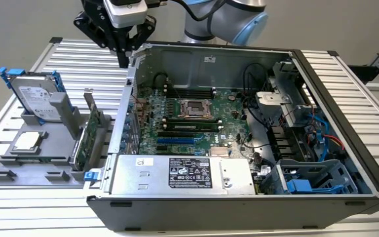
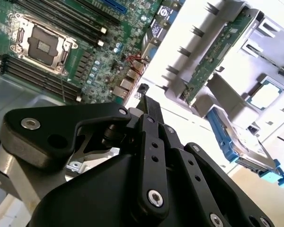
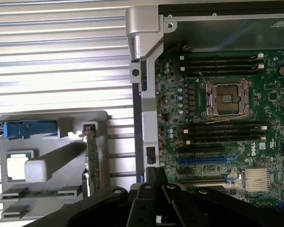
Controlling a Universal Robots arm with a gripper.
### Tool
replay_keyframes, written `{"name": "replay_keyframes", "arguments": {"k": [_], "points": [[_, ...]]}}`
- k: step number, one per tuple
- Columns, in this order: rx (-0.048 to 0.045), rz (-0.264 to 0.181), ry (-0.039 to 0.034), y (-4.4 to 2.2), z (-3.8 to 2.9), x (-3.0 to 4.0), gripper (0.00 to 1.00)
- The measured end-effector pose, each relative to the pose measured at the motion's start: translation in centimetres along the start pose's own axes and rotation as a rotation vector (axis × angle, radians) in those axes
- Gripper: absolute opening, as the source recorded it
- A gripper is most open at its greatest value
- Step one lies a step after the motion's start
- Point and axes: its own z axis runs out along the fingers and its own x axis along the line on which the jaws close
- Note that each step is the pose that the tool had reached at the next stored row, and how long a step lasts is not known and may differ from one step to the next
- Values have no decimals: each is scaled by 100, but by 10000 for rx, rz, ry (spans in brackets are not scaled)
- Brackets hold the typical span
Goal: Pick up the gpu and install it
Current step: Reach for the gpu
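Note:
The gpu (image 1: 89, 136) is a thin green card standing on edge in the grey holder (image 1: 15, 168), at the exterior view's left beside the open computer case (image 1: 321, 98). It also appears in both wrist views as the gpu (image 2: 217, 52) and the gpu (image 3: 92, 161). My gripper (image 1: 123, 61) hangs above the case's rear corner wall, up and away from the card. Its black fingers (image 2: 149, 111) are pressed together with nothing between them. In the first wrist view the gripper (image 3: 152, 171) sits over the case wall, between the holder and the motherboard (image 3: 217, 142).
A silver hard drive with blue rails (image 1: 37, 96) stands in the holder, and a square processor chip (image 1: 27, 141) lies in it. Inside the case are the motherboard (image 1: 183, 121), the empty processor socket (image 1: 195, 109), a power supply (image 1: 183, 173) and cables (image 1: 321, 133).

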Motion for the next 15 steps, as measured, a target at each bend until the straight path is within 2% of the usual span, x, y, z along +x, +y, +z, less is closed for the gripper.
{"name": "replay_keyframes", "arguments": {"k": [15], "points": [[1,0,0,-11,-4,152,0]]}}
